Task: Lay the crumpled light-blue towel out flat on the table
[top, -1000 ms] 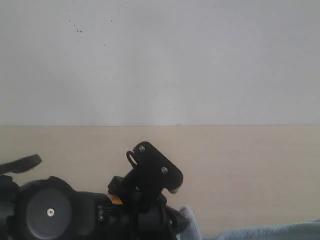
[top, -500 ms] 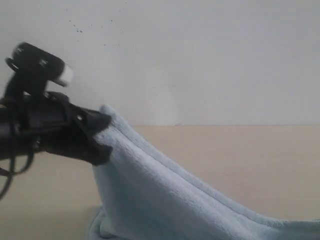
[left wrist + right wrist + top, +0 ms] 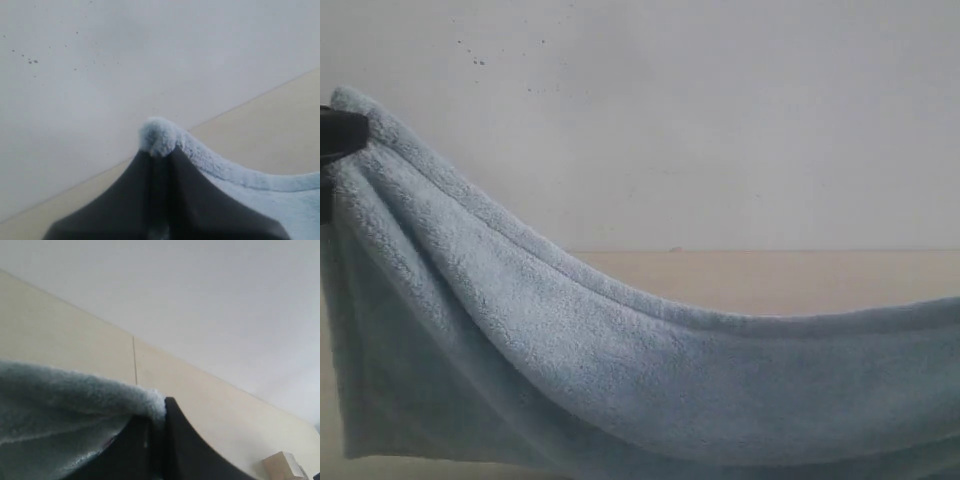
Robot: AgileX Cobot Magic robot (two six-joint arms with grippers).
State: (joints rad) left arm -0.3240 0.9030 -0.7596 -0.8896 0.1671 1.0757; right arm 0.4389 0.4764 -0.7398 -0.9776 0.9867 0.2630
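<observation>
The light-blue towel (image 3: 620, 370) hangs in the air across the exterior view, high at the left and sagging toward the right, hiding most of the table (image 3: 800, 280). My left gripper (image 3: 161, 152) is shut on one corner of the towel (image 3: 159, 134), and only its dark tip (image 3: 335, 135) shows at the left edge of the exterior view. My right gripper (image 3: 159, 412) is shut on another edge of the towel (image 3: 75, 400); it is out of the exterior view.
A plain white wall (image 3: 720, 120) rises behind the table's far edge. A small tan box (image 3: 282, 466) sits on the table in the right wrist view.
The left arm has swung up and to the left, lifting the towel from low on the table into a raised, stretched sheet that now fills the lower exterior view.
</observation>
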